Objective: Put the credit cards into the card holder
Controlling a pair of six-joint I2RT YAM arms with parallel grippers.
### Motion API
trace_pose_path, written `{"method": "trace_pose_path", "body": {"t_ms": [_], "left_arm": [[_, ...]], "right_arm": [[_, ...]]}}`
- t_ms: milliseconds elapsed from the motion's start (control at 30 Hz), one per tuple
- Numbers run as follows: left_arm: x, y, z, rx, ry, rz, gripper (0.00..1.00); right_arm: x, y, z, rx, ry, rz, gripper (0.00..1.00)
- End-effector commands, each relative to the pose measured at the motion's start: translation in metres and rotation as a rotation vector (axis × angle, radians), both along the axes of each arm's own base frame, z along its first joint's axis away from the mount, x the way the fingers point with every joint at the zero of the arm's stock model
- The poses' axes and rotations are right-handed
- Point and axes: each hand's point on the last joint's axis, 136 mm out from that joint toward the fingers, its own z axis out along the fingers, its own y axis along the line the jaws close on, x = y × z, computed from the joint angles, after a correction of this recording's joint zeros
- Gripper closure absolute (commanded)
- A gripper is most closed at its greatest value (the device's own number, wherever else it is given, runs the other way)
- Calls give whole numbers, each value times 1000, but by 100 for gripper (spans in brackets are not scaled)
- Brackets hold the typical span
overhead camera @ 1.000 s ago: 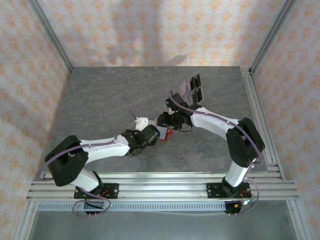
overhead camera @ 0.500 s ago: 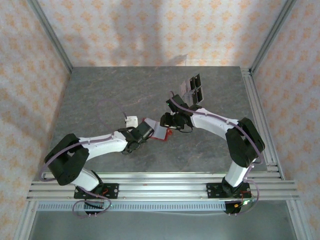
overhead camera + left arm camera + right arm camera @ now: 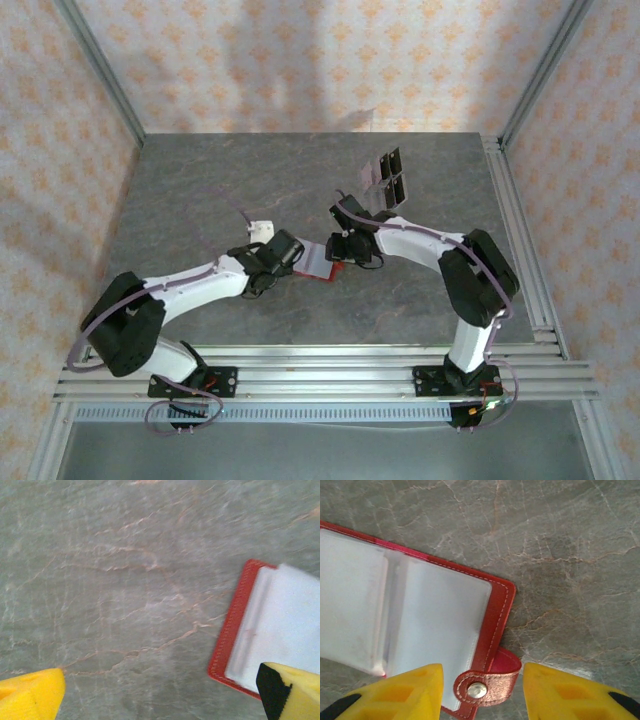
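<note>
- The card holder (image 3: 318,262) lies spread open at table centre, uncovered now that the left gripper (image 3: 296,254) has backed off to its 9 o'clock, jaws wide and empty.
- The right gripper (image 3: 482,672), at 3 o'clock, is half-open and straddles the clasp (image 3: 479,690) without pinching it.
- With the sleeves exposed, fetching cards is likely next.

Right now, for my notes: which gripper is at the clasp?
The right gripper: the clasp sits between its fingers; the left gripper faces the plain edge.
</note>
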Motion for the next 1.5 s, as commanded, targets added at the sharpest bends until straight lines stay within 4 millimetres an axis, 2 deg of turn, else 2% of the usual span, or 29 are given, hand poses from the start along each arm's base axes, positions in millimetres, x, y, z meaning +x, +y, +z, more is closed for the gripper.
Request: {"method": "trace_pose_path", "body": {"t_ms": [0,167,300,567,767,867,900,967,1067,1133,1200,1300,1467], "left_arm": [[16,-14,18,-37,-29,-55,0],[28,-21,9,-10,17,-69,0],[30,-23,3,-8,35,-71,0],[30,-23,1,-4,43,-76,0],[32,-26,-3,1,56,-86,0],[32,-27,-6,-5,60,-87,0],[33,-27,-6,-7,59,-88,0],[32,-27,-8,-3,61,-89,0],[35,-26,-8,-6,60,-82,0],[40,-24,-7,-16,60,-73,0],[46,-23,-7,-36,66,-63,0],[59,-22,-3,-57,80,-70,0],[86,-26,4,-71,111,-88,0]], "right_arm": [[3,-2,-3,-48,-10,10,54],[1,-10,-12,-89,-11,8,55],[2,-23,-15,-146,-31,4,58],[3,-43,-13,-198,-37,11,79],[12,-66,-2,-237,-55,-12,80],[21,-75,10,-239,-68,-27,78],[24,-75,17,-230,-73,-25,74],[31,-72,33,-211,-99,-21,69],[46,-66,68,-162,-152,-34,65],[61,-65,90,-147,-187,-46,63],[75,-67,102,-153,-201,-57,62],[98,-71,111,-168,-201,-71,61],[133,-83,105,-244,-182,-94,60]]}}
